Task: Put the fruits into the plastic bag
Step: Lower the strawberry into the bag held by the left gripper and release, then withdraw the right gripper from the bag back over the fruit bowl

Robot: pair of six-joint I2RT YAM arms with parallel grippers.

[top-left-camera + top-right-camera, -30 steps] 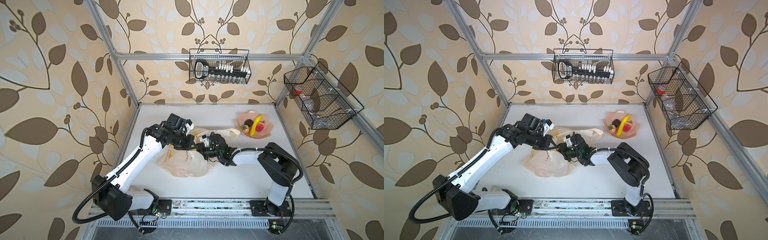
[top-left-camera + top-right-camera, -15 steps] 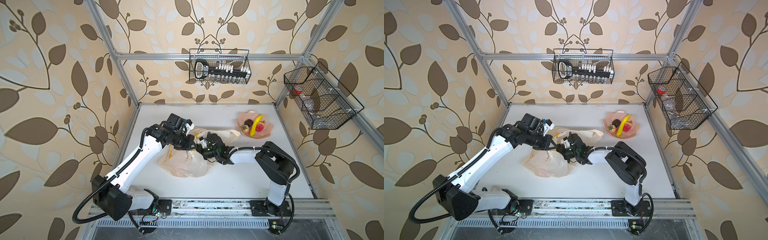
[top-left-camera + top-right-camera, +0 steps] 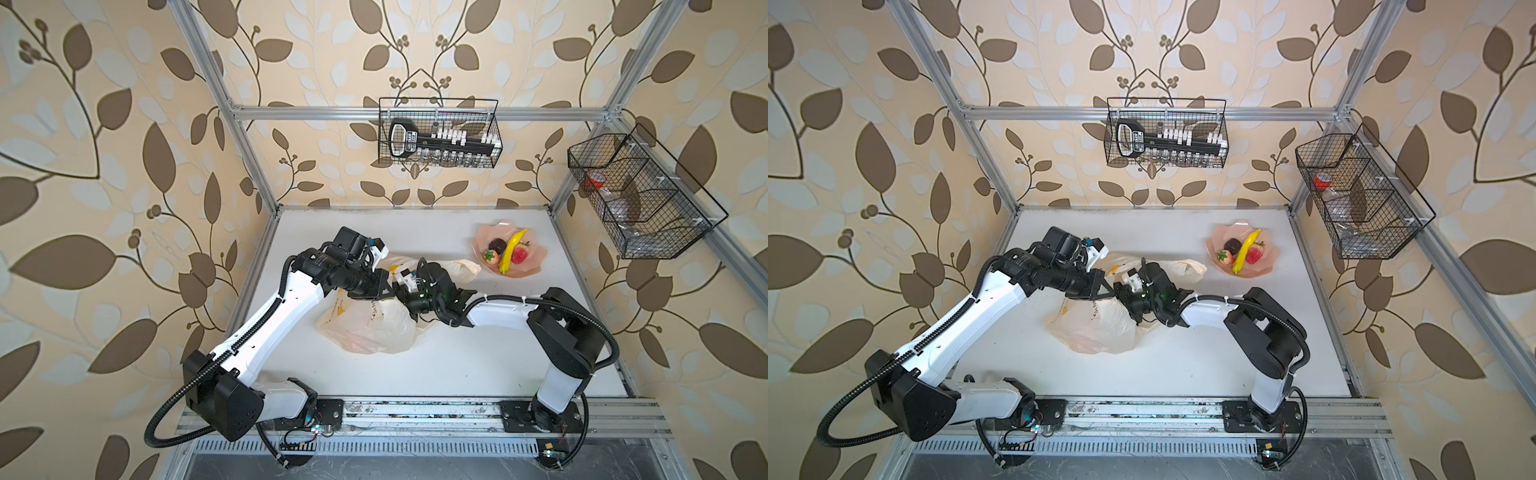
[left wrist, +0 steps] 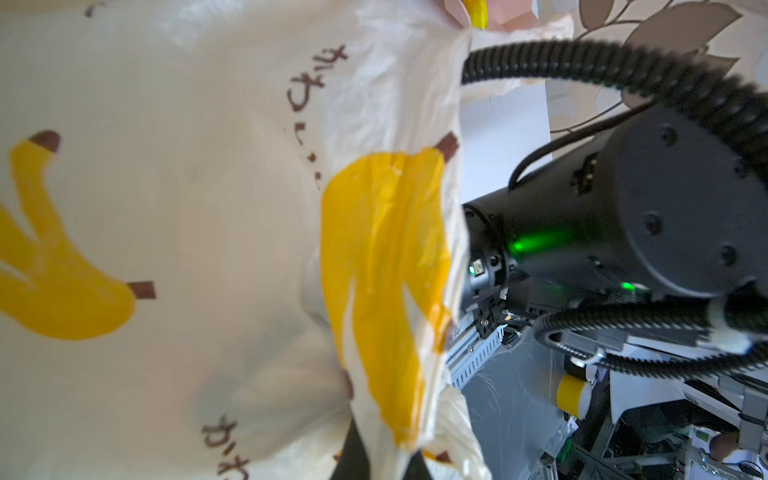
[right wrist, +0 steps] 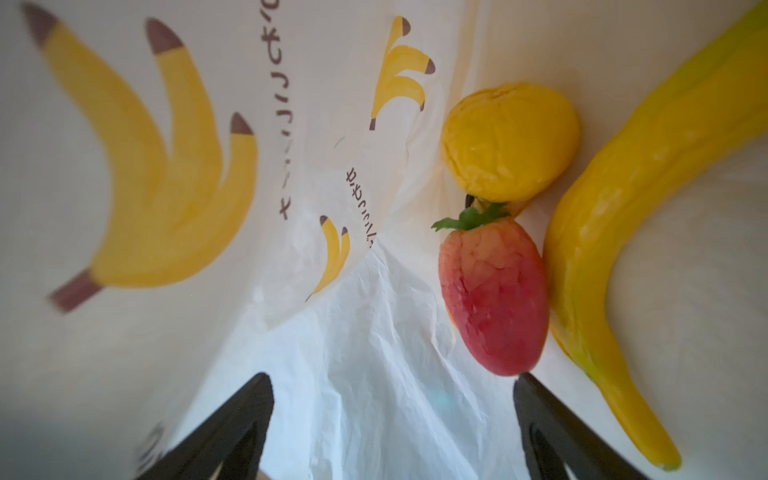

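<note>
The plastic bag (image 3: 365, 328) (image 3: 1092, 328) lies at mid-table, cream with yellow banana prints. My left gripper (image 4: 382, 461) is shut on the bag's edge (image 4: 395, 291) and holds the mouth up. My right gripper (image 5: 392, 399) is open inside the bag, its fingers hidden in both top views. Just past one fingertip (image 5: 536, 399) a red strawberry (image 5: 494, 299) lies free, with a round yellow fruit (image 5: 509, 141) and a yellow banana (image 5: 615, 232) beside it. On the pink plate (image 3: 536, 266) lie a banana (image 3: 512, 249), a strawberry (image 3: 520, 253), a second strawberry (image 3: 490, 256) and a dark piece (image 3: 496, 244).
The plate (image 3: 1266, 266) stands at the back right of the white table (image 3: 457, 365). A wire basket (image 3: 440, 133) hangs on the back wall and another wire basket (image 3: 640, 199) on the right wall. Both forearms meet over the bag's mouth.
My right gripper has stayed in place in the bag and its jaws have opened. The left gripper has kept its hold on the bag's edge.
</note>
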